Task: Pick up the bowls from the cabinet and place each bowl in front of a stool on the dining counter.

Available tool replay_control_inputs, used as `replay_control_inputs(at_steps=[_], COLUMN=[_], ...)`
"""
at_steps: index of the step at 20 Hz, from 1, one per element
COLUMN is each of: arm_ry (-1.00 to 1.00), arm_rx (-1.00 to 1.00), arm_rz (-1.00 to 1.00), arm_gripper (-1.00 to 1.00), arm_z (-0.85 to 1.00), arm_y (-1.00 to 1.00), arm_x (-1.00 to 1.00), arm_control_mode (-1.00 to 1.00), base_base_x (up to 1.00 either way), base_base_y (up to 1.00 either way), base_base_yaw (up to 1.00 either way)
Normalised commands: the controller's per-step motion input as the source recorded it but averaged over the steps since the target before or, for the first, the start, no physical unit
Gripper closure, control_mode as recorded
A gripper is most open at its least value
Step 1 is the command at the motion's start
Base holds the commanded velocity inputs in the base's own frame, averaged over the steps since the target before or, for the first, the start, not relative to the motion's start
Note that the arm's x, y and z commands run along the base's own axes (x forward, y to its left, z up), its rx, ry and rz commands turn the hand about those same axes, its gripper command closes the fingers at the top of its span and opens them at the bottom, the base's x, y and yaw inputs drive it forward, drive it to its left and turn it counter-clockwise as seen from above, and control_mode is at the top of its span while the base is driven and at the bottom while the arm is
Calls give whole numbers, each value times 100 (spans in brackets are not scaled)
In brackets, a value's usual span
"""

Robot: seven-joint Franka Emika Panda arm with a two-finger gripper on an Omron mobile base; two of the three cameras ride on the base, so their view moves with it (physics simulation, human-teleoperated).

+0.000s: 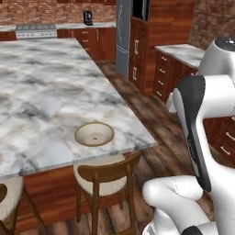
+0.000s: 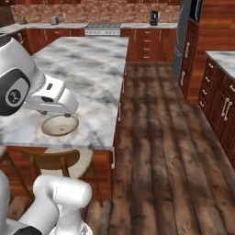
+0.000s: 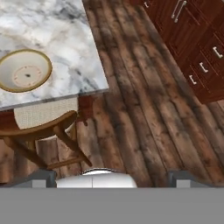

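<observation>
So the cream bowl is sitting on the marble dining counter, close to the near edge and right in front of a stool tucked underneath. In the hand view it's up at about 10 o'clock, with the stool at roughly 8 o'clock below it. That one looks placed to me; I'd guess the other bowl is what's left.

The hand is up off the counter, looking down past the counter's corner at the wood floor. Its two tips sit far apart at the bottom of that view with nothing between them, so it's spread wide and empty.

Handling-wise, my take: it's glazed ceramic, so stiff, a bit heavy for its size, slick, and it'll chip if dropped or knocked on the marble. The body's too wide to span, so I'd pinch the rim, one finger inside and one outside, and keep it level.
</observation>
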Motion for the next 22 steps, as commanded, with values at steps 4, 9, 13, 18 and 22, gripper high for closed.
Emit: replay_control_inputs(at_steps=[4,9,13,18,22], arm_ry=[0,0,0,0,0], arm_rx=[0,0,0,0,0], arm_rz=[0,0,0,0,0], arm_gripper=[-100,-100,-100,-100,-100], arm_z=[0,0,0,0,0], arm_y=[0,0,0,0,0], arm_x=[0,0,0,0,0], arm_control_mode=[100,100,100,100,100], base_base_x=[22,65,86,98,97], base_base_y=[-100,-100,-100,-78,0], base_base_yaw=[0,2,3,5,10])
